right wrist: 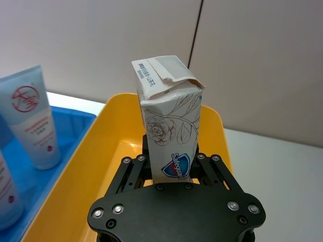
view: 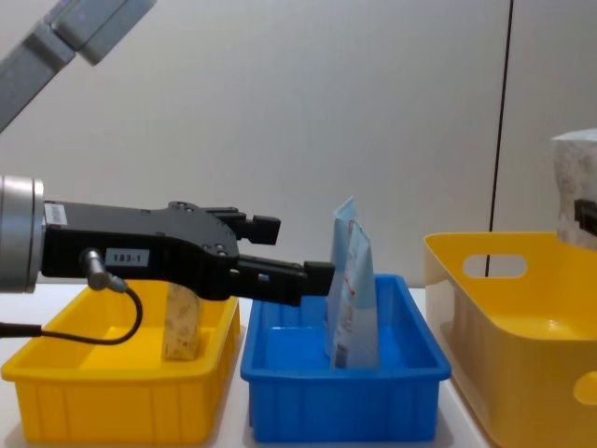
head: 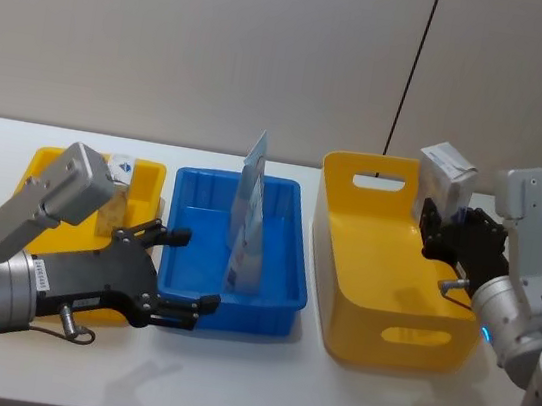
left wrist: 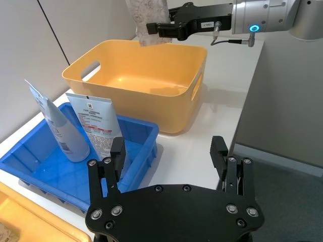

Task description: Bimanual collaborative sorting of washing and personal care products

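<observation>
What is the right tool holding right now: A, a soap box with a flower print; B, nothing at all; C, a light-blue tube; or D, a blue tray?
A: the right tool is shut on the soap box, a flower-printed carton held upright above the big yellow bin.

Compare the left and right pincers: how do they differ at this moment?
The left pincer is open and empty; the right pincer is shut on a rose-patterned pack. The left pincer hovers low at the left side of the blue bin; the right pincer holds its pack upright over the large yellow bin. Both are black.
</observation>
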Action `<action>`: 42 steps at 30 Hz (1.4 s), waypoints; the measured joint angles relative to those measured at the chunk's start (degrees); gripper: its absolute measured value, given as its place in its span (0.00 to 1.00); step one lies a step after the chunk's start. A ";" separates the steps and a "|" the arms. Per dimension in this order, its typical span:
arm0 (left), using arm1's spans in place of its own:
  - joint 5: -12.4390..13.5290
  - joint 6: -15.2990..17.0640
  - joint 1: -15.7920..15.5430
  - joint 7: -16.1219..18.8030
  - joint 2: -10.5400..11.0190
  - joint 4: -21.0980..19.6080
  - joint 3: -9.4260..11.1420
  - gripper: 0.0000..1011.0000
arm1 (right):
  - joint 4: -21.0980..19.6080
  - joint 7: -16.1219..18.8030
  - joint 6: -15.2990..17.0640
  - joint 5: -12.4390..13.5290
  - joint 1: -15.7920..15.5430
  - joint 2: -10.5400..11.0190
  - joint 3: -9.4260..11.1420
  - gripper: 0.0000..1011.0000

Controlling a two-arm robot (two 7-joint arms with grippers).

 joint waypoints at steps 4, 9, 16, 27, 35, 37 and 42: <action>0.02 0.03 0.01 0.06 0.02 -0.03 0.02 0.99 | 1.15 -1.01 1.79 -0.27 0.87 -0.96 0.07 0.34; 0.05 0.06 0.01 0.13 0.04 -0.06 0.03 0.99 | 2.37 -1.71 3.73 -0.48 1.85 -1.95 0.11 0.34; 0.05 0.10 0.01 0.17 0.07 -0.11 0.03 0.99 | 3.20 -1.97 5.30 -0.62 2.54 -2.74 0.30 0.34; 0.04 0.12 0.00 0.22 0.07 -0.12 0.03 0.99 | 3.80 -1.97 6.37 -0.65 2.99 -3.33 0.62 0.34; 0.04 0.12 0.01 0.22 0.07 -0.12 0.03 0.99 | 3.99 -1.96 6.73 -0.66 3.18 -3.56 0.71 0.57; 0.04 0.12 0.00 0.23 0.07 -0.12 0.03 0.99 | 4.02 -1.96 6.81 -0.66 3.21 -3.59 0.73 0.65; 0.04 0.12 0.00 0.22 0.07 -0.11 0.03 0.99 | 4.07 -1.95 6.90 -0.66 3.24 -3.65 0.76 0.79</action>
